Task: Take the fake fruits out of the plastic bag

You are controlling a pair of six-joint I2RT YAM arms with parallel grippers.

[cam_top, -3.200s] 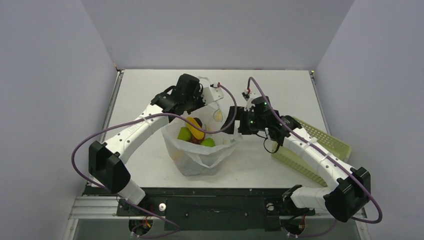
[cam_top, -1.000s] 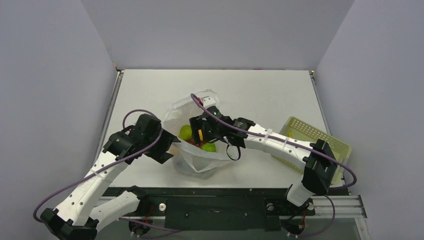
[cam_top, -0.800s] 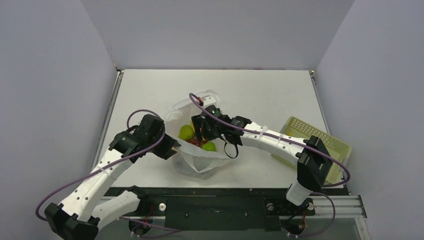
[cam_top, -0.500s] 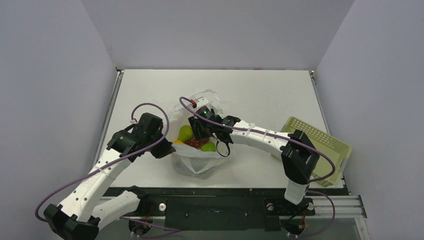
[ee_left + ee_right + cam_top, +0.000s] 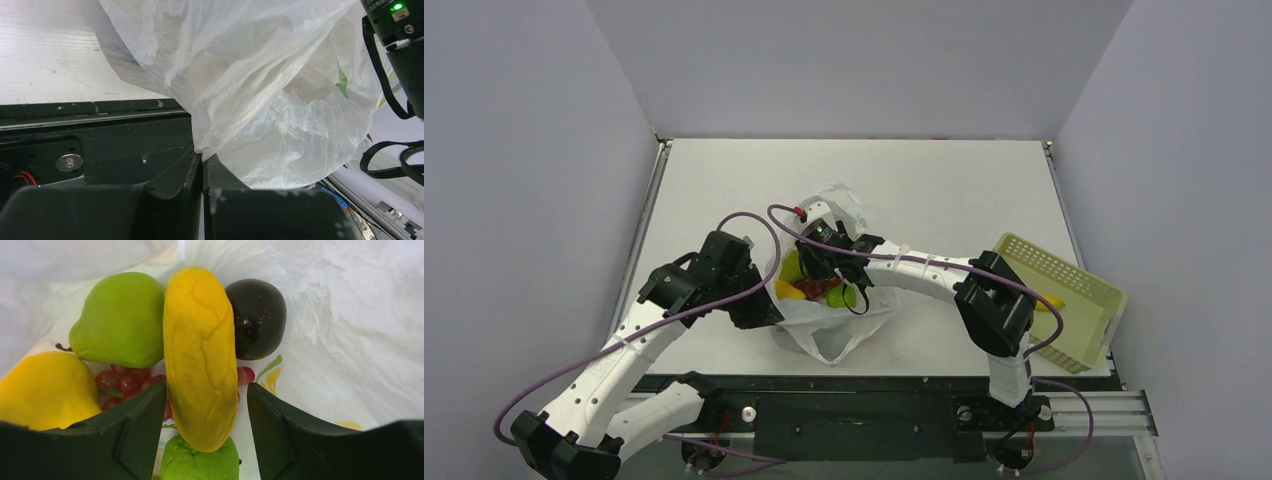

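The right gripper (image 5: 205, 415) hangs inside the plastic bag (image 5: 350, 315) with its jaws wide, one finger on each side of the yellow banana (image 5: 200, 355). Whether the pads touch it yet I cannot tell. That straddle looks like the set-up for a pinch across the banana's narrow width, and it is the easiest fruit to reach because it lies on top of the heap. The green pear (image 5: 120, 320) sits to its left and a dark purple round fruit (image 5: 260, 317) to its right. The yellow lumpy piece (image 5: 45, 390) is at the near left, the red grape bunch (image 5: 127, 382) underneath, and the green lime (image 5: 200, 462) at the banana's near end (all glossy, smooth plastic, so likely slippery).

The left gripper (image 5: 202, 172) is clamped on a fold of the bag's wall, high on its left side, probably so the thin film does not ride along when a fruit is lifted. The bag is crinkly, translucent white, slumped on the surface (image 5: 944, 180) between the two arms, mouth upward. The perforated basket (image 5: 1064, 275) stands well apart at the right.
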